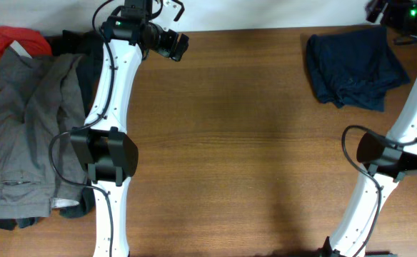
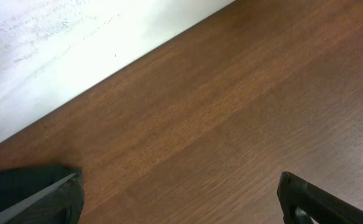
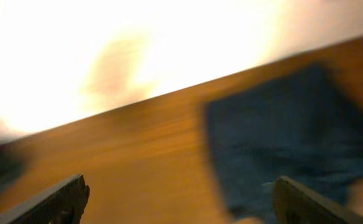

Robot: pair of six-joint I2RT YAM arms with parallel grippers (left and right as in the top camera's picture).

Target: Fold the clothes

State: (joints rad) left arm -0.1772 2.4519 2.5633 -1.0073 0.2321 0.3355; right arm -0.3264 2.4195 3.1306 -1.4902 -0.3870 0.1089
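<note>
With jaws wide and empty on left gripper (image 2: 178, 200) and, seemingly, blurred right gripper (image 3: 181, 200), pinch trousers (image 1: 23, 128) alone, drag to centre, spread flat

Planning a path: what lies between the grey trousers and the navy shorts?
Overhead view: the black garment, the left arm, then bare table up to the shorts.

On the brown, wood-grained table (image 1: 251, 143), navy-blue shorts (image 1: 355, 68) lie at its far right, plain grey trousers (image 1: 23, 135) along its left edge, a red piece (image 1: 19, 39) and black garment (image 1: 83, 68) at its far-left corner.
</note>
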